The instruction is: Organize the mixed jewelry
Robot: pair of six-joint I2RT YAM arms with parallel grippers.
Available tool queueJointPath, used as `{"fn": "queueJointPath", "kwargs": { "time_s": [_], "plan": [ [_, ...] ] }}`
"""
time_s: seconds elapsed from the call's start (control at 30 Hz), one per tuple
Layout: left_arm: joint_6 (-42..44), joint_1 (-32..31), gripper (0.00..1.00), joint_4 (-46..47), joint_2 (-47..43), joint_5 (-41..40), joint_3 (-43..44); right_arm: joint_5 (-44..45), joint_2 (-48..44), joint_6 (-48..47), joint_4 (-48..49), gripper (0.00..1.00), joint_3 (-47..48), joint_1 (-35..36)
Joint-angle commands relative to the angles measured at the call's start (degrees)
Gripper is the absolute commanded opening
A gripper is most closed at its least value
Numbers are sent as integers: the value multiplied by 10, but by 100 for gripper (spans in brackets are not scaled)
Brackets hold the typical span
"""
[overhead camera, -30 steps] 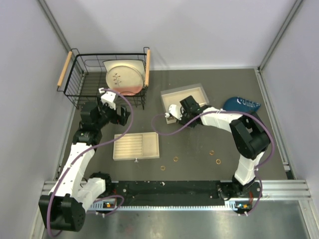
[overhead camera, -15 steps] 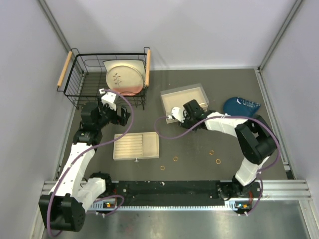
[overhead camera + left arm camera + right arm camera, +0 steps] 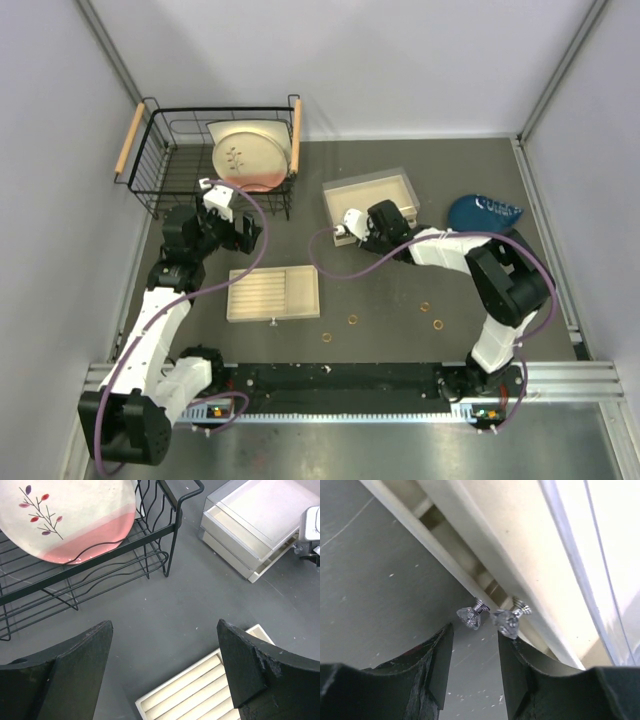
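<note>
Several tiny gold rings lie on the dark table near the front: one, one, one and one. I cannot make out a silver hoop. My right gripper is open at the front edge of the beige drawer box. In the right wrist view its fingertips stand just below two crystal knobs, the left one and the right one; the right finger is at the right knob. My left gripper is open and empty, above the table beyond the beige ridged tray.
The ridged tray lies left of centre with a small knob on its near edge. A black wire basket holding a pink-and-white plate stands at the back left. A blue object lies at the right. Purple cables trail from both wrists.
My right gripper has shifted slightly along the drawer box's front edge, a little nearer and then to the left. The left arm has not moved.
</note>
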Motion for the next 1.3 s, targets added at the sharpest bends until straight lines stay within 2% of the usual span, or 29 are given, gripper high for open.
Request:
{"fn": "queueJointPath", "kwargs": {
  "time_s": [0.0,0.3,0.7,1.0,1.17,1.27],
  "plan": [
    [6,0,91,26,-13,4,-5,37,19,10,73,43,-21,4],
    [7,0,91,26,-10,5,-4,59,15,21,124,42,-30,3],
    [5,0,91,27,-5,4,-3,15,5,60,94,43,-11,3],
    [5,0,91,29,-3,4,-5,37,2,69,100,43,-6,4],
    [5,0,91,29,-8,4,-5,28,-17,75,61,43,-3,3],
    [5,0,91,29,-9,5,-4,21,-64,75,18,45,-14,3]
  ]
}}
